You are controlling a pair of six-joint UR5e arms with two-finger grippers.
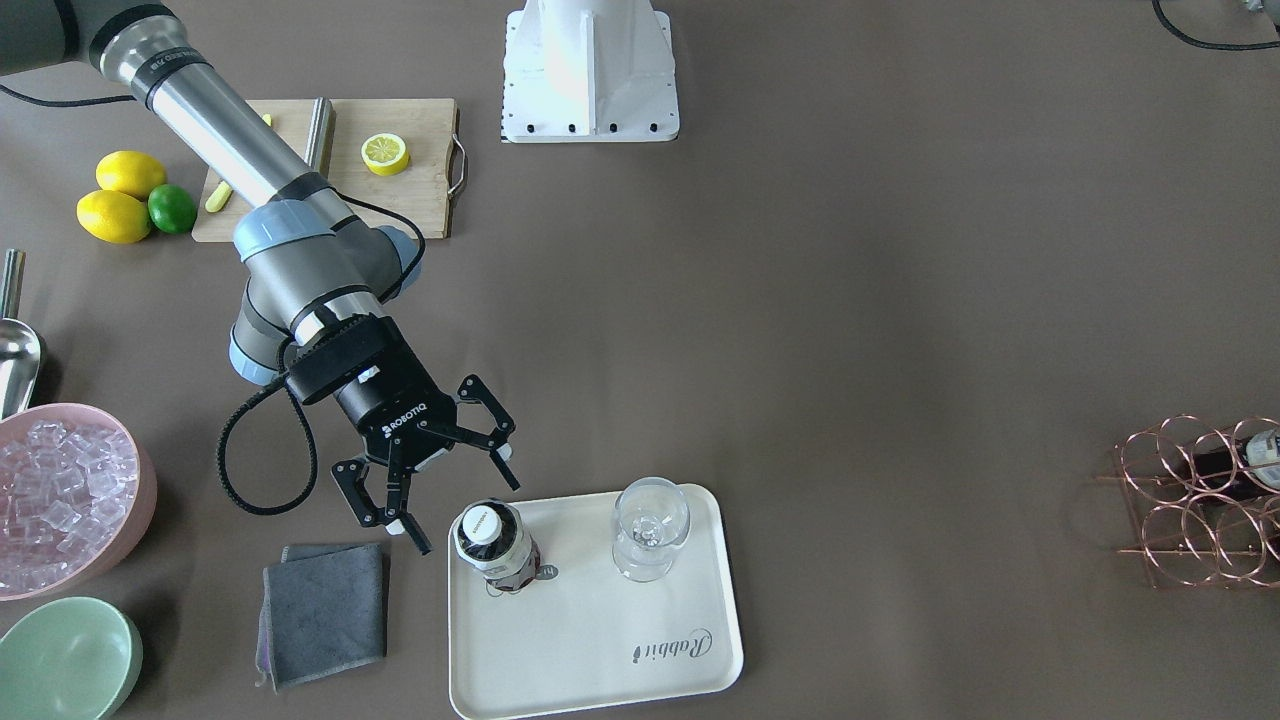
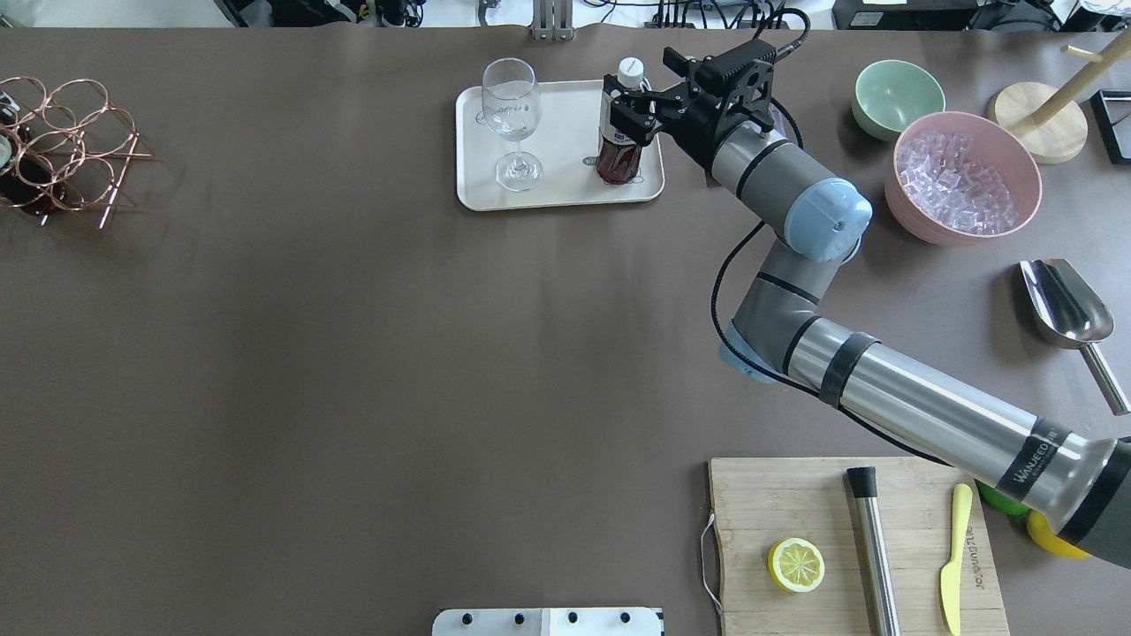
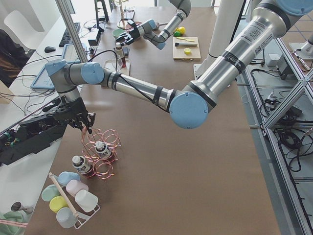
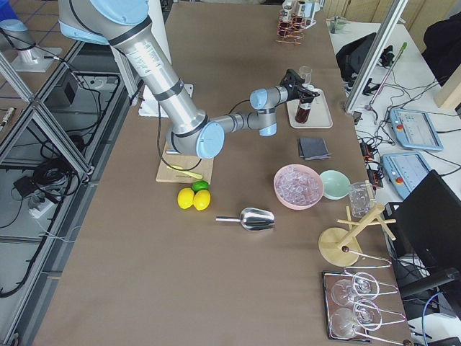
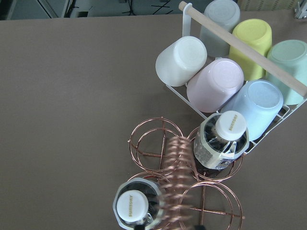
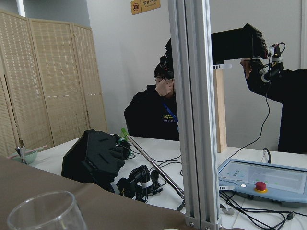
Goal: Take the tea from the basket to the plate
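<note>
Shows the tea (image 1: pixel 492 548) upright on the plate (image 1: pixel 600 620), white cap up, at the plate corner nearest the right arm. Puts a clear glass (image 1: pixel 650 530) on the same plate, upright by the neighbouring corner, apart from the bottle. Has the plate at the far edge of the tabletop (image 2: pixel 353 353), roughly midway along it, with a folded grey cloth (image 1: pixel 325 610) just beside its short side.

Finds the right gripper (image 1: pixel 468 515) level with the tea's upper half, jaws spread wide, fingers (image 1: pixel 497 452) reaching toward the bottle from the right-end side. Cannot tell whether the bottle sits between the fingertips or just past them, nor whether either pad touches it.

Shows the basket (image 2: pixel 62 132) at the far left corner of the tabletop, well apart from the plate, with two alike bottles (image 5: pixel 223 143) upright in its slots. Has the left gripper (image 3: pixel 84 125) hanging just over the basket's handle (image 5: pixel 177 177), in sight only from the table's end; those jaws are slightly apart. Sets a wire rack (image 5: pixel 249 51) of pastel cups just beside the basket, at the left end edge.

Toward the right end, shows a pink bowl (image 1: pixel 146 500) of ice and a pale green bowl (image 1: pixel 65 655) near the far edge, a metal scoop (image 2: pixel 1065 305) further in, and a wooden cutting board (image 2: pixel 778 495) at the near edge carrying a lemon half (image 2: pixel 796 564).
</note>
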